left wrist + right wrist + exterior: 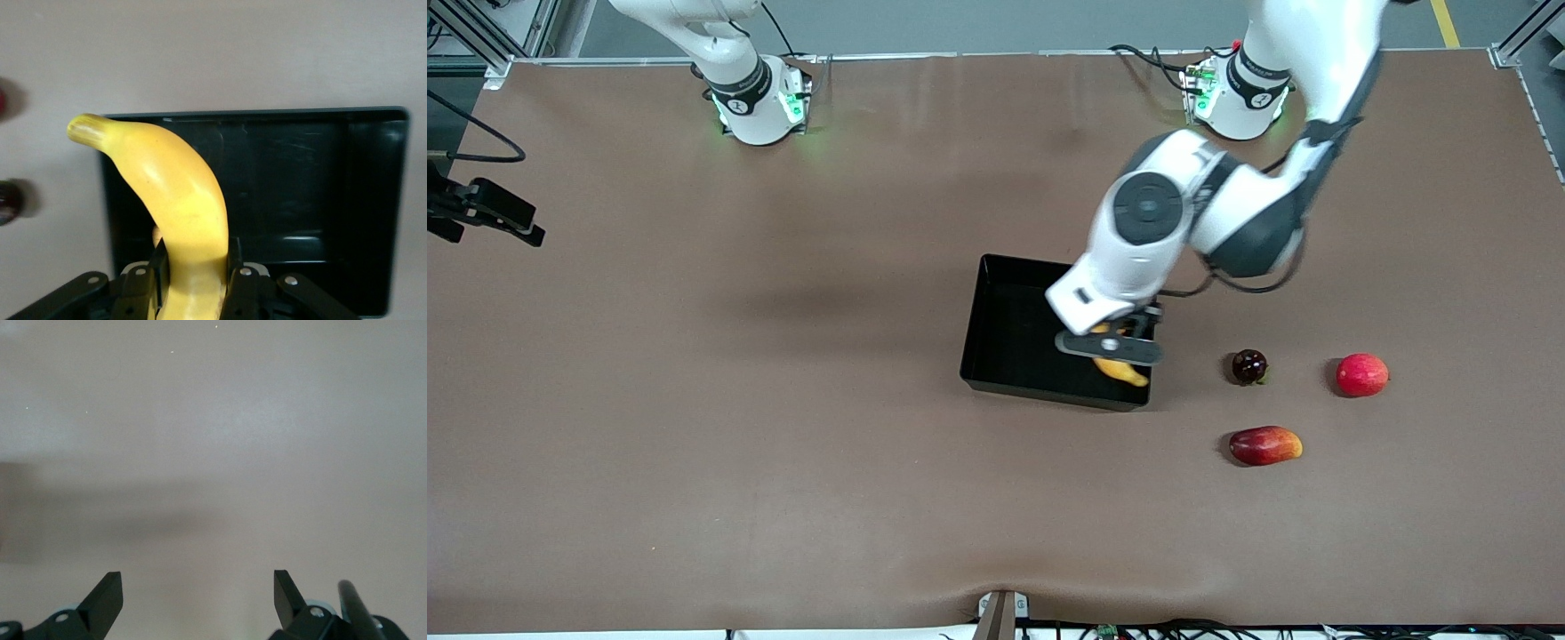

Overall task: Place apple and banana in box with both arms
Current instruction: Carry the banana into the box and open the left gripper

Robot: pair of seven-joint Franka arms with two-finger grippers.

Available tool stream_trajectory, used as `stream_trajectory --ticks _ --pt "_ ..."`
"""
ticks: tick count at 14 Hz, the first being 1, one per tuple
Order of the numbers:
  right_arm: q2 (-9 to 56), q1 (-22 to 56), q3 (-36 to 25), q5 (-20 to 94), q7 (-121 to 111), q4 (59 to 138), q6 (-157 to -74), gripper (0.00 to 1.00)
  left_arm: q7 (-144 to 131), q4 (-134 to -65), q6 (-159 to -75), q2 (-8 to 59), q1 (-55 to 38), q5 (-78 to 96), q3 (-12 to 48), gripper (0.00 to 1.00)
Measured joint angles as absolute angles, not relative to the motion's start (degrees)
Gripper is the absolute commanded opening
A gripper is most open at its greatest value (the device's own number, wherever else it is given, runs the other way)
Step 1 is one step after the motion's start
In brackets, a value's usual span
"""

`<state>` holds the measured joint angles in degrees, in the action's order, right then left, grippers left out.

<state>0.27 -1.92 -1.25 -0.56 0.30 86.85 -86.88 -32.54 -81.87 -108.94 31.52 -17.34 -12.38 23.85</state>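
my left gripper is clamped on the banana, hanging over the box at its corner nearest the loose fruit; the floor of the box shows bare black except where the apple lies. the apple sits in the box, mostly hidden under my left gripper and the banana. my right gripper waits, fingers spread, over bare table.

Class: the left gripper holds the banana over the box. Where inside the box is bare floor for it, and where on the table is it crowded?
The left gripper holds the banana over the box; its black floor shows bare away from the apple, mainly in the left part. Crowded: toward the left arm's end, where the dark round fruit, red round fruit and mango-like fruit cluster.
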Motion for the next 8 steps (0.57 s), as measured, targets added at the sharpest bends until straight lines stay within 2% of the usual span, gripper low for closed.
stream_trajectory --ticks 5,8 --pt "0.27 -1.92 -1.21 -0.56 0.30 86.84 -87.01 1.00 -36.15 -78.67 -115.51 38.95 -22.80 -12.38 23.70 0.00" --pt "0.27 -1.92 -1.20 -0.56 0.30 86.84 -87.03 1.00 -36.06 -78.43 -116.48 42.09 -23.55 -12.47 23.58 0.00"
